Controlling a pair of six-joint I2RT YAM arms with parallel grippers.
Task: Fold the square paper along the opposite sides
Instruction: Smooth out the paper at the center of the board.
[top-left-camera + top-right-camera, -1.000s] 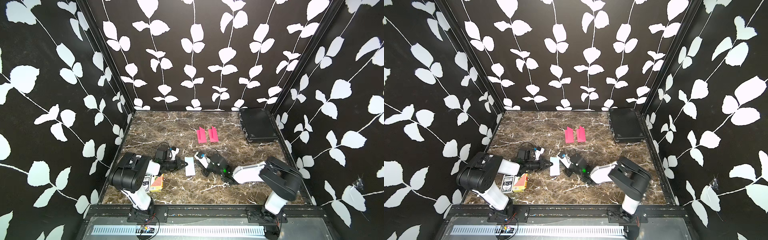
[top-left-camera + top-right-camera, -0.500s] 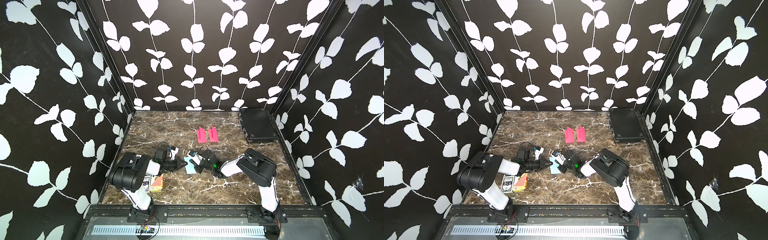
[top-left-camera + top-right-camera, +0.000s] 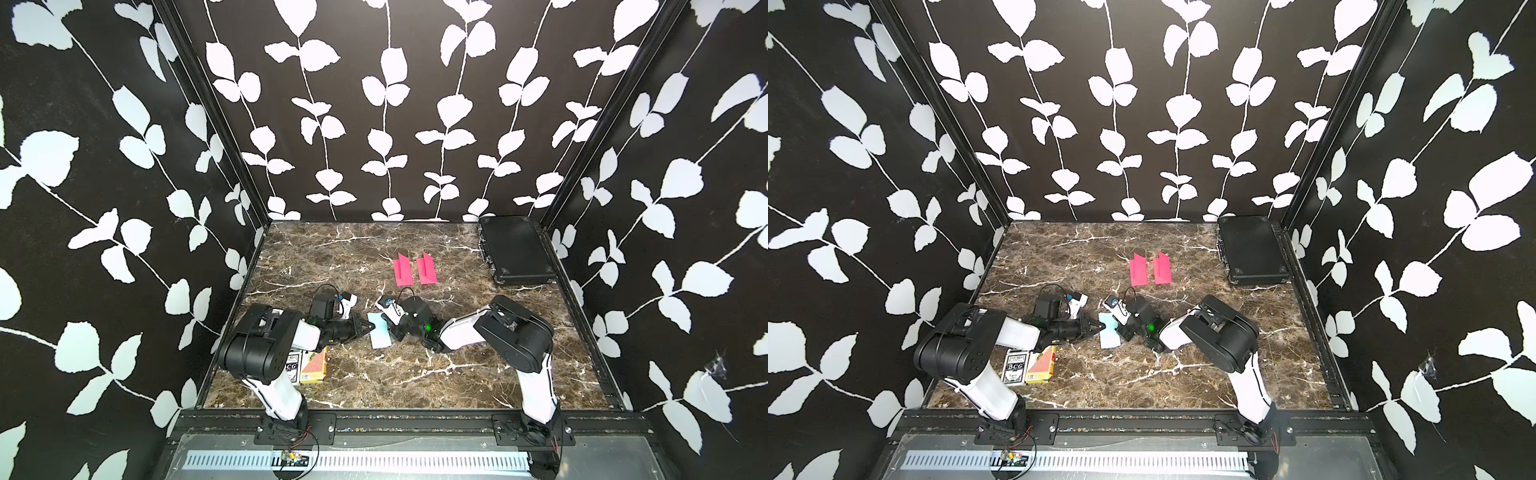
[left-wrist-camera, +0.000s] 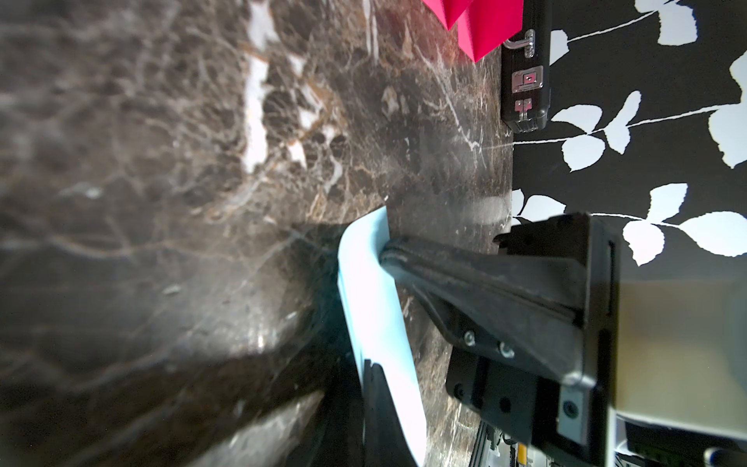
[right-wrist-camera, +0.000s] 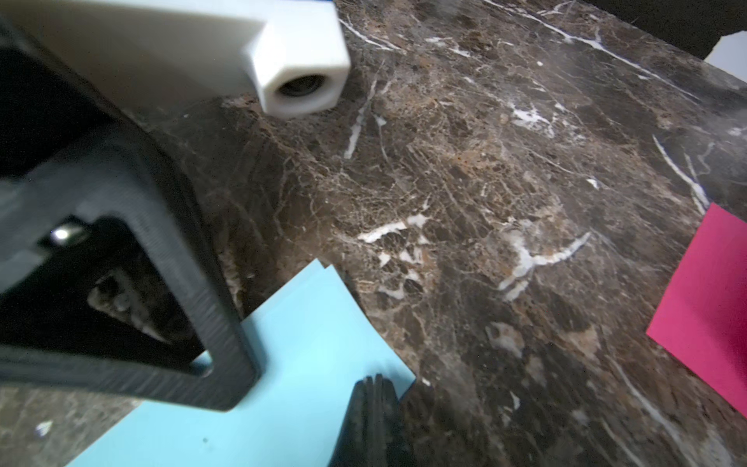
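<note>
Item 1, nearest the front edge, left side: we list a dark card box and an orange card box, lying side by side on the marble table.

Item 2: the left gripper, low over the table and pointing toward the middle. We see its jaws together in the left wrist view, and its tip meets the edge of the blue paper. We cannot tell whether a layer is pinched between them.

Item 3: the blue paper itself, the task's piece, lies on the table between the two grippers, just beyond the card boxes. In both top views we read it as a narrow strip. In the right wrist view two layers show at one corner, slightly offset. In the left wrist view its edge curls up off the marble.

Item 4: the right gripper, coming in from the opposite side, jaws closed together, tip on the paper.

Item 5, farther back: two pink folded papers, one just beside the other, not touching.

Item 6, far right corner: a black case, closed and flat on the table, close to both walls.

Item 7, rearmost: the back wall, black with white leaves.
</note>
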